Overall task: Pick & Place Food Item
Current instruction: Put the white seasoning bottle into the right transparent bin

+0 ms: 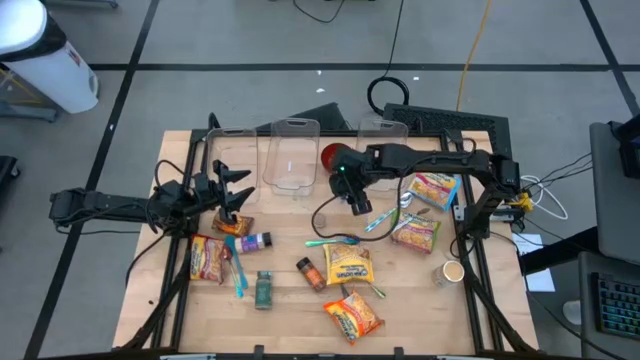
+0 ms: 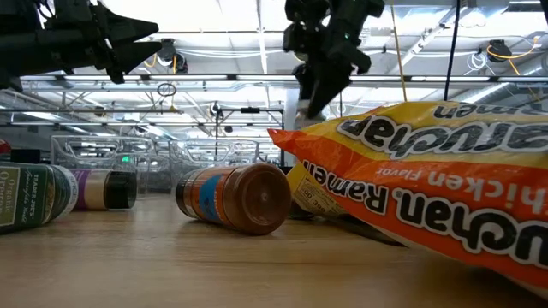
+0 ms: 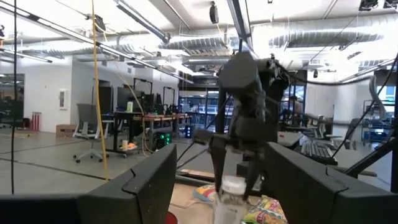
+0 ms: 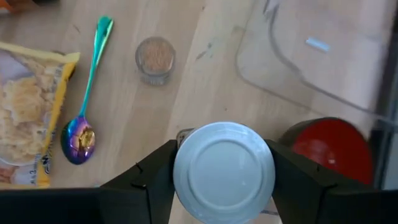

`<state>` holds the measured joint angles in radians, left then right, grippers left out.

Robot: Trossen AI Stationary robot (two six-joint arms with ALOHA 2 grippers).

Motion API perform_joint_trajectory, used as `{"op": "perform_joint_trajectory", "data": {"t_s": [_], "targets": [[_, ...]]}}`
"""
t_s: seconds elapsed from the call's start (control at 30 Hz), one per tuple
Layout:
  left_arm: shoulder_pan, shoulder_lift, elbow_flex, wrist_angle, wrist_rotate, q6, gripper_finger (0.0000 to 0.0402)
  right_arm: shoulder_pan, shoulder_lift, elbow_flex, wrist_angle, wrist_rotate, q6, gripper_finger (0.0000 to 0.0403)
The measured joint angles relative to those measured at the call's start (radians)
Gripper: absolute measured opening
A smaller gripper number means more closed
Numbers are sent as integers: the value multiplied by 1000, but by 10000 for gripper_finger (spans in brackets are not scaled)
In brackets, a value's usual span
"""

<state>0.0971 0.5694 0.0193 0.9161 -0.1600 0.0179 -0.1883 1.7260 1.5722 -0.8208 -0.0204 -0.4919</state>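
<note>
My right gripper is shut on a small clear jar with a white lid, above the table's middle, near a red bowl. The jar also shows in the left wrist view. My left gripper is open and empty above the table's left part, over a brown packet. Ramen packets, spice jars and spoons lie flat on the wooden table. My right gripper pinches the jar between its two fingers, on its sides just below the white lid. The fingers point down from above. The jar hangs upright, lid up toward the wrist, lifted clear of the table.
Three clear plastic containers stand at the far edge. Below the right gripper lie an iridescent spoon, a small brown-topped jar and a ramen packet. More packets and a cup lie at the right.
</note>
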Motion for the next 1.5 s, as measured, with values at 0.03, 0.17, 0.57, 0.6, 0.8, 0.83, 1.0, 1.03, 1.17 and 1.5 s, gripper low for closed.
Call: {"op": "perform_joint_trajectory", "data": {"t_s": [0.03,0.17,0.57,0.6,0.8,0.83,1.0,1.03,1.17,1.5], "targets": [[0,0,0,0,0,0,253,0,0,18,-12,-1,0,200],[0,0,0,0,0,0,253,0,0,80,-53,-2,-7,200],[0,0,0,0,0,-1,253,-19,-1,259,-207,151,-50,199],[0,0,0,0,0,-1,253,-25,-1,274,-220,151,-45,199],[0,0,0,1,0,-2,253,-97,-1,346,-269,151,-32,199],[0,0,0,1,0,-2,253,-114,-1,357,-276,151,-32,199],[0,0,0,1,0,-3,253,-211,-2,400,-305,150,-19,199],[0,0,0,1,0,-3,253,-230,-2,406,-309,151,-18,199],[0,0,0,1,0,-3,253,-313,-2,421,-329,150,-18,199],[0,0,0,1,0,-1,253,-507,-2,421,-351,37,6,199]]}}
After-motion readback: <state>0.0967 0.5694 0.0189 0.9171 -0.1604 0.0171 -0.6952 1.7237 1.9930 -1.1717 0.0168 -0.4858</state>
